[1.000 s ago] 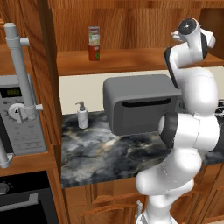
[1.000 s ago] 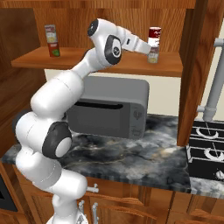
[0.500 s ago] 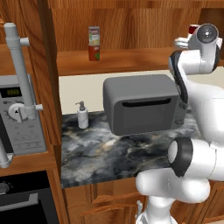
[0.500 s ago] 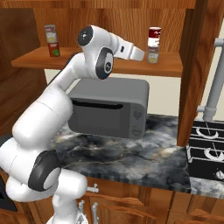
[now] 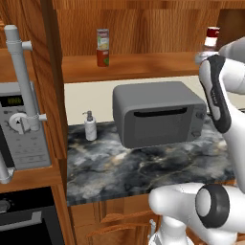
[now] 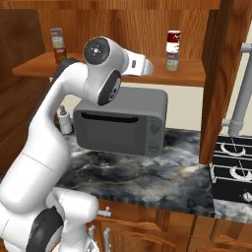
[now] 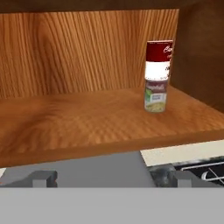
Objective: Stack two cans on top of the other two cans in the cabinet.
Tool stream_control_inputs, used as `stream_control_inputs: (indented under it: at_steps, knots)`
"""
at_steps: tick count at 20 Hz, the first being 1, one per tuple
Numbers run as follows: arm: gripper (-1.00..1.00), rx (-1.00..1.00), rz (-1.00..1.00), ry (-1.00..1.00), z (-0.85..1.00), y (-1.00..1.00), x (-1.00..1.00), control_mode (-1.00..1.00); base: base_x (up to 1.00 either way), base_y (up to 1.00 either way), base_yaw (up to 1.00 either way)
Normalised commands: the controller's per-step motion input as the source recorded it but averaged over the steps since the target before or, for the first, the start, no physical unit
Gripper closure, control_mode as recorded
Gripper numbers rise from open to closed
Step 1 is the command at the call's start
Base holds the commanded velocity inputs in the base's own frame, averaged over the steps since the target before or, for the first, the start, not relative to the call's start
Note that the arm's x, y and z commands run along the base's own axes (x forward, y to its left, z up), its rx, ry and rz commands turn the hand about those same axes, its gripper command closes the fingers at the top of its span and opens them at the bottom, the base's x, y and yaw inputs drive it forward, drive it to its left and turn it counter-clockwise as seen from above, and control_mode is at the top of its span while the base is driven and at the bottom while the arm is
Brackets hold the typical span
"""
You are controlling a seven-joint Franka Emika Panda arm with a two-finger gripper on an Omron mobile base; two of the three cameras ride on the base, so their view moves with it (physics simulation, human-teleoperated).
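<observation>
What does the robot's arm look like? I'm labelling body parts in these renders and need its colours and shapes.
The arm is made of smooth, rounded white shells with a glossy finish, joined by dark grey to black round joint caps and bands. A black strip runs along one upper link in the left base view. No cables show. In the hand view, the fingers appear as two small, blocky grey tips.

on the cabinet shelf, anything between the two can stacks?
No. In the right base view, bare shelf board runs between the left stack and right stack.
</observation>
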Motion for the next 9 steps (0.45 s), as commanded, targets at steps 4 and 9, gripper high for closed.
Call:
stream_control_inputs:
  at_steps: [4,9]
  knots:
    - [-1.00,0.00,0.23,0.00,-0.15,0.47,-0.82,-1.00,0.00,0.00,0.00]
    - [-1.00,0.00,0.21,0.03,-0.26,0.52,-0.72,-1.00,0.00,0.00,0.00]
